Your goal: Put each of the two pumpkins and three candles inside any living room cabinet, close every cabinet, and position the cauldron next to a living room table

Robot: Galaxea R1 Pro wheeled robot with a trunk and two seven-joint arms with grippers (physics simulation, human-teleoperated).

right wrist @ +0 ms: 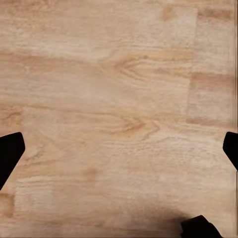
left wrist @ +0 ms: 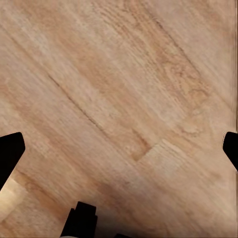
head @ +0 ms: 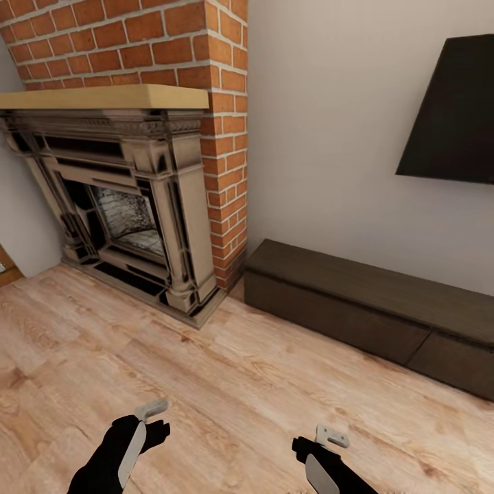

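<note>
The cabinet (head: 384, 309) sits shut against the wall beside the fireplace (head: 130, 213); both grippers, left (left wrist: 119, 148) and right (right wrist: 119, 148), hang with jaws spread and empty over the floor (head: 226, 391); seemingly everything remains.

Light wood-plank floor (head: 226, 384) stretches wide; the long dark brown cabinet (head: 357, 309) sits on it along the wall, fronts shut, fireplace (head: 123, 213) standing beside.
</note>
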